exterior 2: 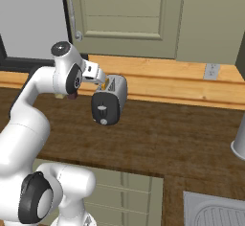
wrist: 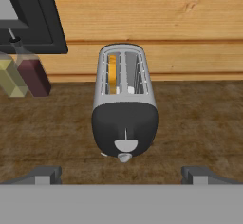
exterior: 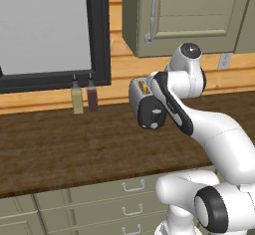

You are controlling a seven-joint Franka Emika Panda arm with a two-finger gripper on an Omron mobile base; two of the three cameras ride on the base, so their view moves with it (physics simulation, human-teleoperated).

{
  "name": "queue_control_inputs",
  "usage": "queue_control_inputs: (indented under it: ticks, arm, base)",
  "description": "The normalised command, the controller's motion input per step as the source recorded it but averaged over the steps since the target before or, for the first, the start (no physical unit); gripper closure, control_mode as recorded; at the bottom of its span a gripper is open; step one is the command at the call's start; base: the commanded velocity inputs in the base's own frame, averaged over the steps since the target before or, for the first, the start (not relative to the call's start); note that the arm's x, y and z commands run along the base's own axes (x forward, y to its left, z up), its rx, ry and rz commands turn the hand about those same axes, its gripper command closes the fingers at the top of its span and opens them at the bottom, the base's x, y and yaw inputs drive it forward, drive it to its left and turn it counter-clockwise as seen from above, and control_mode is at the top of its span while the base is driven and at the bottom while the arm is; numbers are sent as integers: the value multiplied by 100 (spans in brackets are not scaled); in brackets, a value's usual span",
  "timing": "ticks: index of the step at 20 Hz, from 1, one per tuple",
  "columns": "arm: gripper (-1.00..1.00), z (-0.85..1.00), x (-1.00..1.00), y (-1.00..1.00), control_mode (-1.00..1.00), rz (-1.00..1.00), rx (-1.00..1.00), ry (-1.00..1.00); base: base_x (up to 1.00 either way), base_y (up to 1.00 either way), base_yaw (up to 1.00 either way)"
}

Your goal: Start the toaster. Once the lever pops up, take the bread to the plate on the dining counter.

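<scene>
The claw [wrist: 121, 174] is hanging spread wide and empty just short of the toaster [wrist: 124, 105], lined up on its black end panel, probably so it's coming at the lever [wrist: 126, 145] dead ahead. The bread [wrist: 112, 73] is sitting down in the slot beyond. There's plenty of bare bench [wrist: 199, 123] either side; two bottles [wrist: 23, 76] are standing off to one side.
</scene>
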Motion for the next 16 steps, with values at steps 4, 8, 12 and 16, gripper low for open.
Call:
queue_control_inputs:
  ticks: [4, 8, 12, 16]
  arm:
    - [-100, 0, 0, 0, -100, 0, 0, 0]
    - [-100, 0, 0, 0, -100, 0, 0, 0]
    - [-100, 0, -2, 0, -100, 0, 0, 0]
    - [-100, 0, -9, 5, -100, 0, 0, 0]
  base:
    - [0, 0, 0]
    - [0, 0, 0]
    - [0, 0, 0]
    - [0, 0, 0]
